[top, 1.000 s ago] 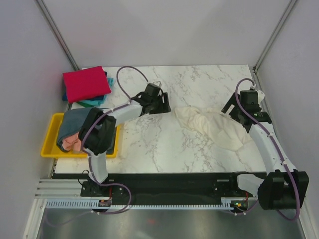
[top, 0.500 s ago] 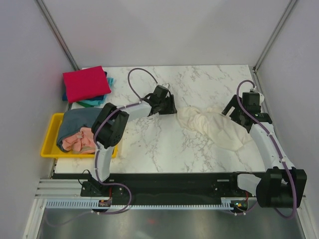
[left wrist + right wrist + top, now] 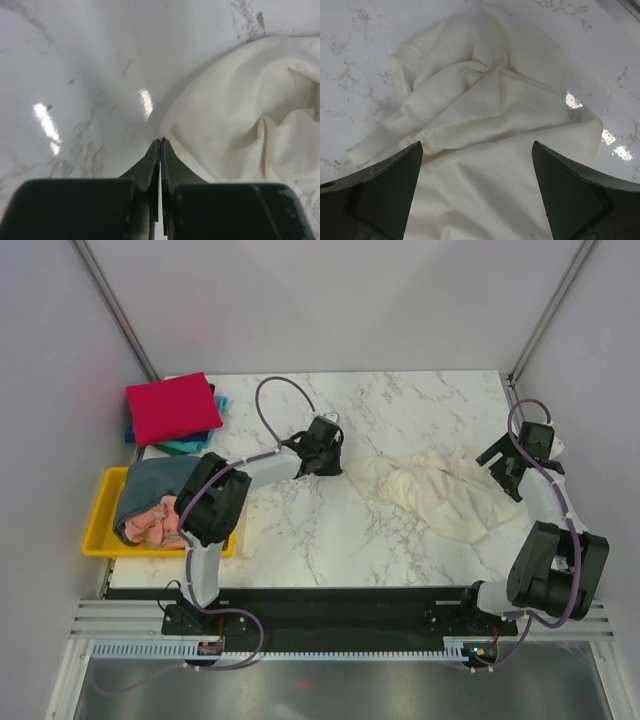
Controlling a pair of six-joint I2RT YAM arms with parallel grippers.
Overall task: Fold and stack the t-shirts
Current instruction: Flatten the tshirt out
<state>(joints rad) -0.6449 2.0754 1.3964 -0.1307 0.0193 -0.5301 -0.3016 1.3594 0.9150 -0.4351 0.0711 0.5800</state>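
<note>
- The cream shirt [image 3: 430, 490] lies crumpled on the bench [image 3: 300, 530], right of centre, between the two arms. Its folds are bunched and twisted.
- It looks light, thin and limp. It will likely sag, drag and bunch if lifted at one point, and it will not keep a shape.
- The left pincer [image 3: 161, 142] is pressed tight together at the shirt's left edge. Whether any hem is caught between the tips cannot be told.
- The right pincer [image 3: 476, 146] stands wide over the shirt's right part, holding nothing.
- The best hold is probably a single layer of hem or shoulder seam, taken at two corners well apart, so the cloth spreads flat.
- The red shirt [image 3: 172, 407] lies folded on the teal shirt [image 3: 190, 445] at far left.
- The grey shirt [image 3: 150, 485] and pink shirt [image 3: 160, 520] lie loose in the tray [image 3: 100, 540].
</note>
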